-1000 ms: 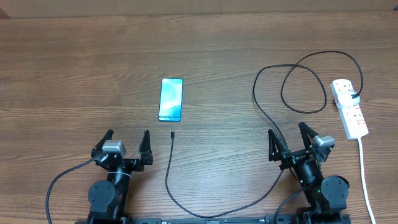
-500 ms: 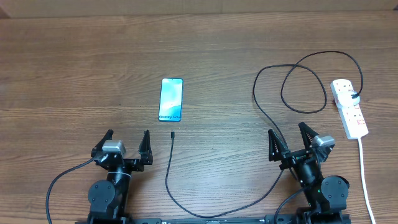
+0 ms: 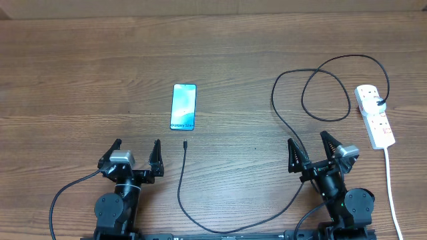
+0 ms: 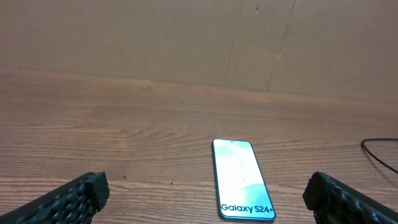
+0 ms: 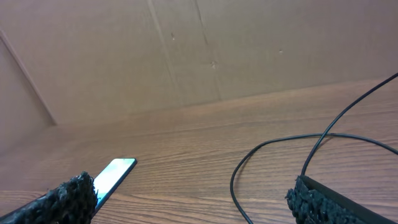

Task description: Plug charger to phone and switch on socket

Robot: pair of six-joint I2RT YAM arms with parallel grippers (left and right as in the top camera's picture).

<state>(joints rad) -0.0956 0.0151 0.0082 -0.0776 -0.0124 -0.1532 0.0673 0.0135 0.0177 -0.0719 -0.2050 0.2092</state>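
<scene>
Targeting charger tip (image 3: 185, 143) just below phone (image 3: 184, 107) | left end effector (image 3: 137, 145), right end effector (image 3: 308, 140) both released, empty | we pinch near tip, align to port | socket (image 3: 375, 115) at table (image 3: 80, 67) right edge

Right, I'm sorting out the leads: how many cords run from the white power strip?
2. A thin black looped cable plugs in near the far end of the white power strip; a thicker white lead leaves its near end. None seem hidden.
</scene>
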